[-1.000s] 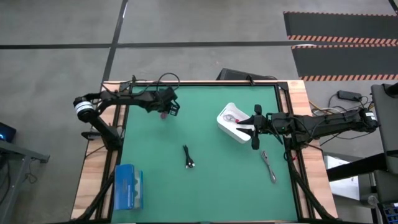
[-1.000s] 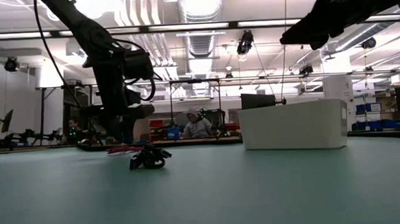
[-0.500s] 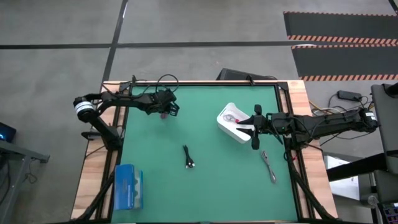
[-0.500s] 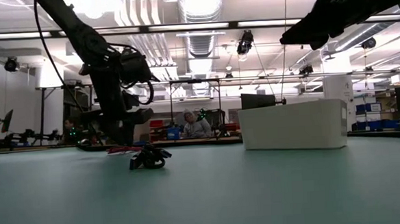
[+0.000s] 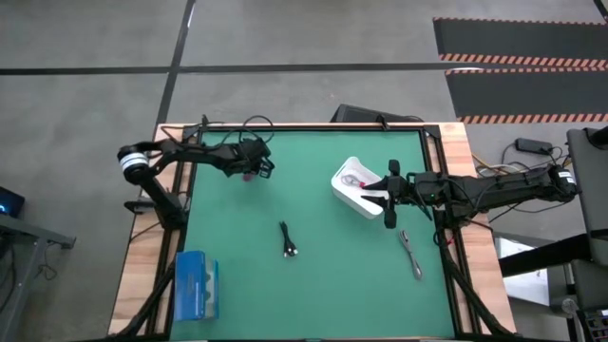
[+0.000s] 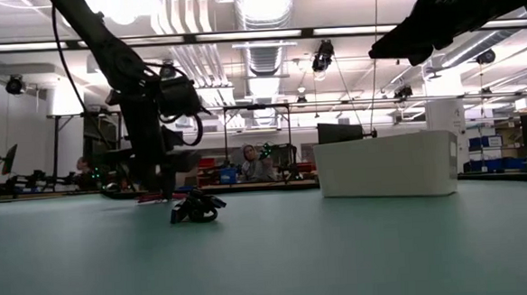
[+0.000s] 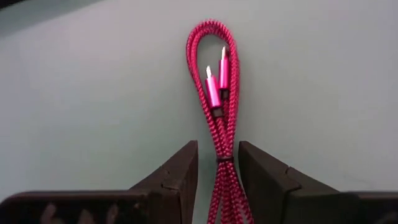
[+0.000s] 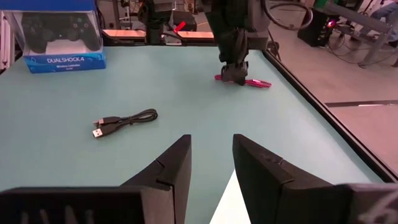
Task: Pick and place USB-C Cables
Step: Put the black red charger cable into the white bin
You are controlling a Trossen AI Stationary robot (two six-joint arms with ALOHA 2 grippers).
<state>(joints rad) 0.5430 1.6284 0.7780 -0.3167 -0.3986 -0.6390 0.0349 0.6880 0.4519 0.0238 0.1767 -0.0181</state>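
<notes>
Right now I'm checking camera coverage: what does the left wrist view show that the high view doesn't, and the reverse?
Only the left wrist view shows the magenta cable's two plugs and the left claw straddling it, open. Only the high view shows the black cable, grey cable, white bin, blue box and right claw. Both show the green mat.

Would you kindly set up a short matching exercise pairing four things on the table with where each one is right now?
Things:
1. magenta cable
2. black cable
3. grey cable
4. blue box

Places:
A. on the table's near left corner in the high view
B. on the mat near the right arm, below the white bin
C. between the jaws of the left gripper
D. alone in the middle of the green mat

Pairs: 1-C, 2-D, 3-B, 4-A
</notes>
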